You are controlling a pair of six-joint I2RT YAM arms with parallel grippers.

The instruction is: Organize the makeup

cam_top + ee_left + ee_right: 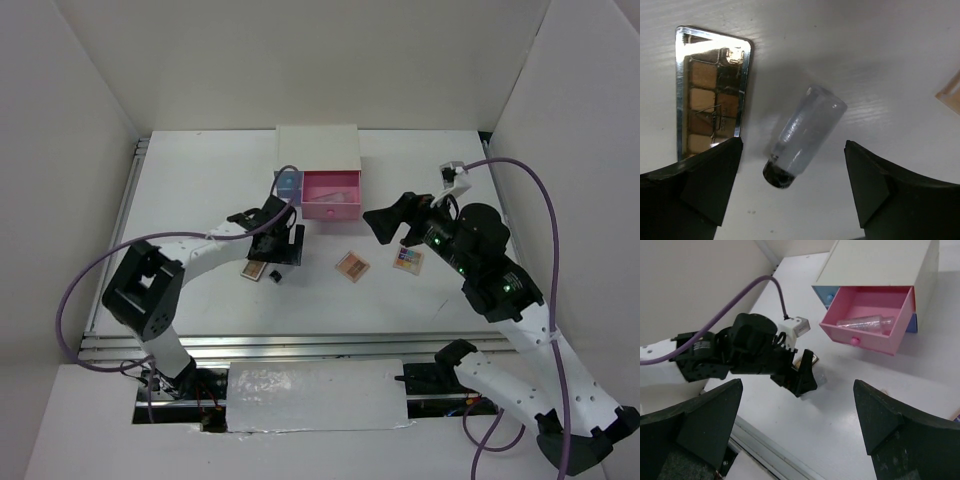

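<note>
The box (318,147) stands at the back centre of the table (200,180). Its open drawer (331,195) projects forward, with the drawer bottle (865,323) lying inside. In front of the drawer, left to right, lie the long palette (710,105), the table bottle (802,135) just beside it, the middle palette (352,265) and the right palette (408,260).

The white boxy drawer chest (318,148) sits at the far middle of the flat white tabletop (200,180), close to the white back wall panel (320,60). Its pink plastic drawer (331,195) is pulled well out, with a small round pink knob (855,341) on the front. A blue drawer front (288,182) shows just left of it. Well in front of the chest, silver metal rails (300,345) line the table's near edge, and a crinkled white sheet (315,395) lies nearer still.
</note>
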